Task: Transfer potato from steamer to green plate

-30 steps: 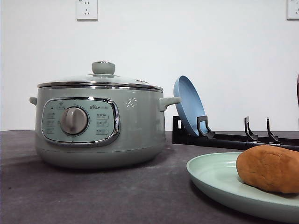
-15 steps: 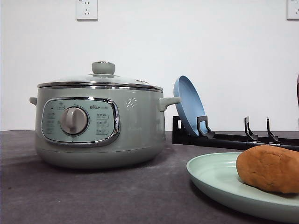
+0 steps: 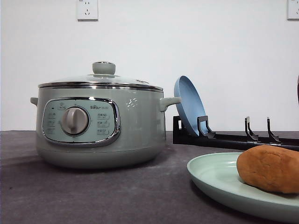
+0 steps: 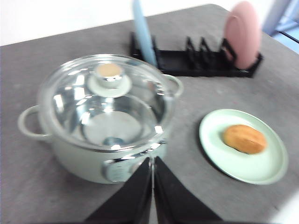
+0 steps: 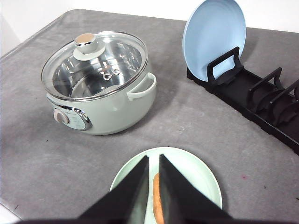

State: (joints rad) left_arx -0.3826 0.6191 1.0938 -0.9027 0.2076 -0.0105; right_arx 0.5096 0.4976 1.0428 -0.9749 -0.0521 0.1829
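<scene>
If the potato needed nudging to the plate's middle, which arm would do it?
Probably the right: its gripper hangs directly over the potato on the green plate.

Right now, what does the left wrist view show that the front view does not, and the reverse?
Left wrist view: the empty inside of the pot through the glass lid, a pink plate in the rack, and the left gripper, shut. Front view: two wall sockets. Both: the pot with its lid on, the potato on the green plate, the blue plate.
</scene>
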